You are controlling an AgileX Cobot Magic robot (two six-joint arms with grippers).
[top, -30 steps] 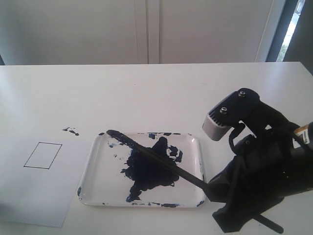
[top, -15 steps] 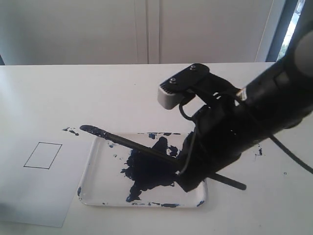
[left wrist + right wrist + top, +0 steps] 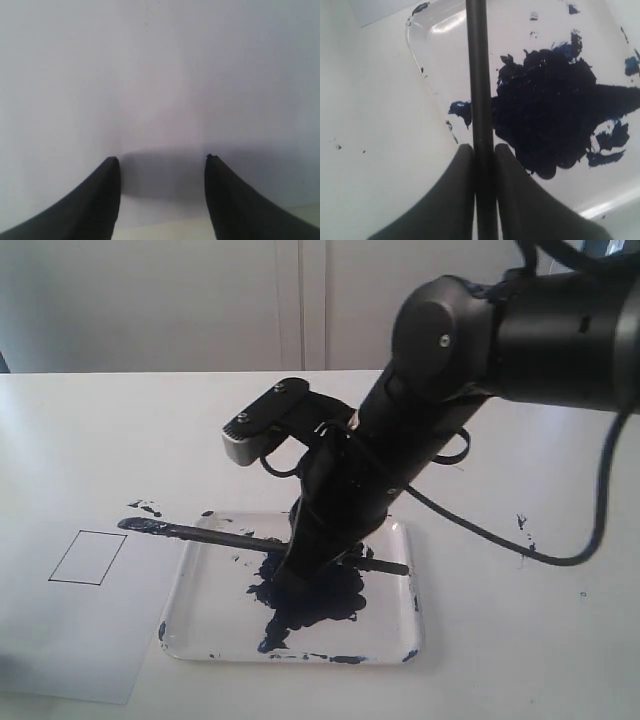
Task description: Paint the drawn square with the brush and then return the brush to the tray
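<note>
right tool (image 3: 483, 148) grips brush (image 3: 220, 536), near-level, tip toward drawn square (image 3: 88, 557).

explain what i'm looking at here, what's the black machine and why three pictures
It is a robot with two arms, each ending in a claw. The wide picture comes from a camera off the arms, the other two from wrist cameras. The right claw is shut on a thin black brush above a white tray holding a navy paint blot. Beside it lies paper with a drawn square, not yet painted. The left claw is open and empty.
</note>
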